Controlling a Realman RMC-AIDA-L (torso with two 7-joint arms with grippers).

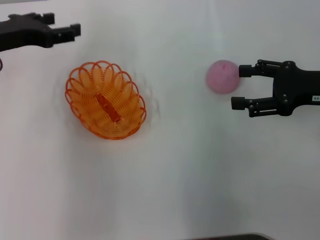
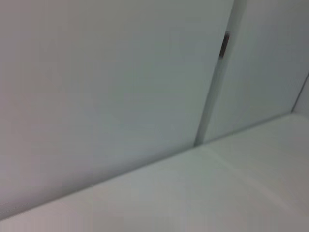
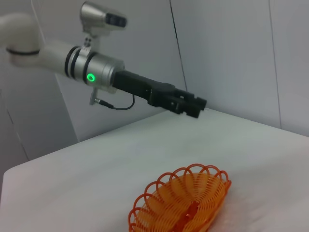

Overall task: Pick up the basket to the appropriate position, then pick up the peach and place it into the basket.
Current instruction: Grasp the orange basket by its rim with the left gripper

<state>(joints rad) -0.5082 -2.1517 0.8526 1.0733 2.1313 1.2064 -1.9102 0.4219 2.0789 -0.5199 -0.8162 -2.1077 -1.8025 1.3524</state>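
Basket (image 1: pixel 105 100) sitting empty on the white table (image 1: pixel 200 175).
Right gripper (image 1: pixel 238 87), jaws released, is flanking the peach (image 1: pixel 223 76) at three o'clock; left gripper (image 1: pixel 75 30) is hovering at eleven, jaws open.

White table (image 1: pixel 165 190), pale panelled walls (image 2: pixel 106 82)

In the head view the left gripper (image 1: pixel 75 31) is cut off by the picture's left edge along with its arm, and its fingers are apart; it is also plainly visible in the right wrist view. The left wrist view shows only blurred wall panels (image 2: pixel 111 82) and a strip of the surface (image 2: pixel 217 193), with no fingers and nothing else in it. The basket (image 3: pixel 183 203) is cut off by the lower edge of the right wrist view.
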